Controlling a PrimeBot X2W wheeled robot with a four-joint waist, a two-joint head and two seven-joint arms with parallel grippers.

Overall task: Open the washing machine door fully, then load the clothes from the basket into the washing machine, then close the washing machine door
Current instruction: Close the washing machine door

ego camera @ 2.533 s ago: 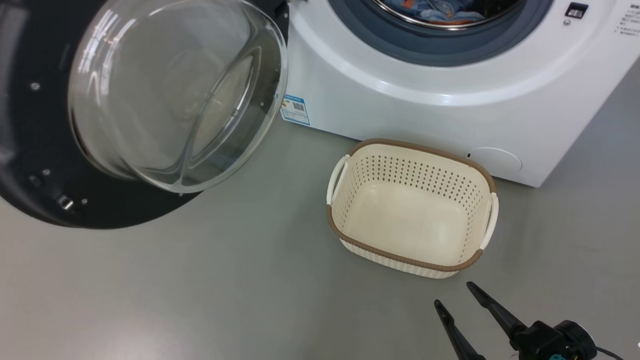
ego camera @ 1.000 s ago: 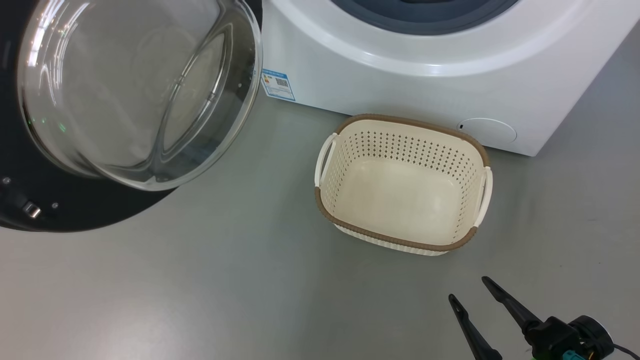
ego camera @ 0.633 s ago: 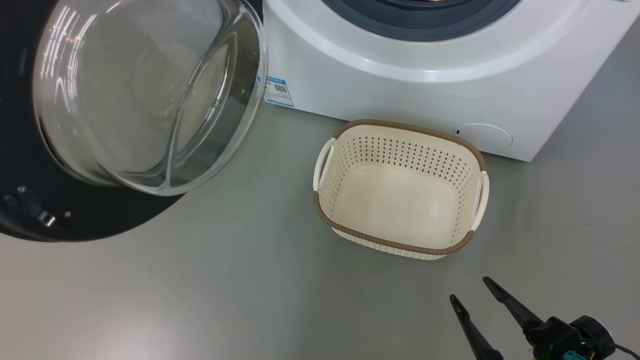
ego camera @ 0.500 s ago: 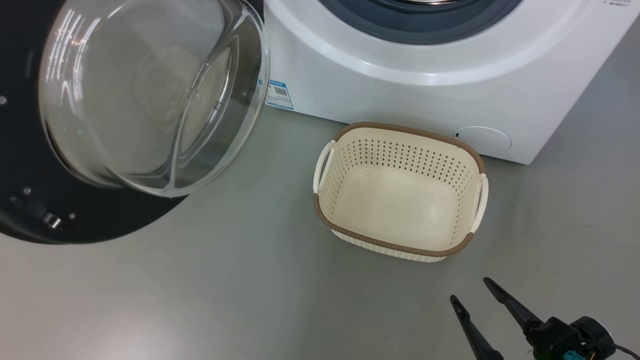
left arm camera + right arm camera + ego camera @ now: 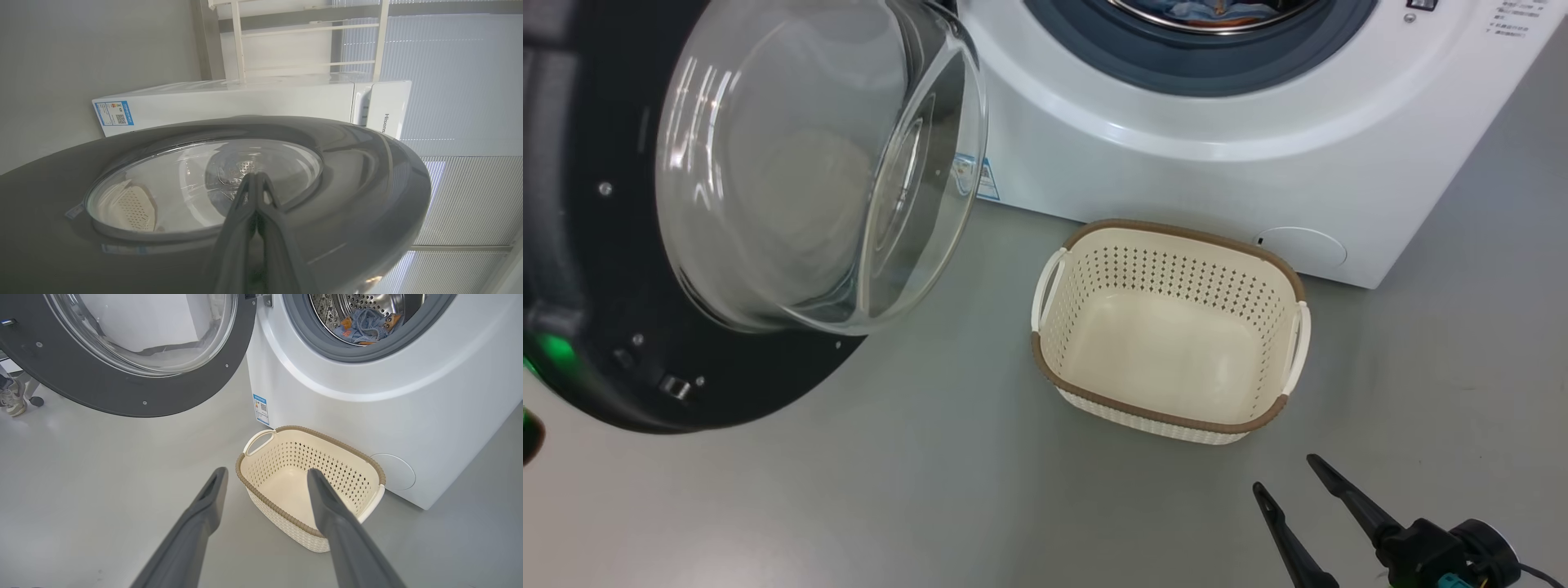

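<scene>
Since half a second ago the head view has shifted: the drum point(image 5: 1217, 20) edge is back at the top of that view, and the glass bowl point(image 5: 817, 163) of the washing machine door point(image 5: 588, 245) now overlaps the blue label point(image 5: 988, 180), which stood clear of it before. The right gripper point(image 5: 1285, 472) keeps its place at the lower right.

Left gripper point(image 5: 255, 176): fingers pressed together, holding nothing, tips over the window of the door's glossy outer face point(image 5: 367, 183). Whether they touch it cannot be told.

Right gripper point(image 5: 266, 471): fingers wide apart, holding nothing, above the grey floor point(image 5: 931, 490) and just short of the basket point(image 5: 327, 437).

The basket point(image 5: 1160, 416) stands upright on the floor against the front of the washing machine point(image 5: 1176, 180), its cream bottom in full view.

The clothes point(image 5: 363, 324) lie inside the steel drum point(image 5: 367, 302), behind the grey-blue gasket point(image 5: 327, 351).

The door point(image 5: 122, 396) stands open to the left of the machine.
</scene>
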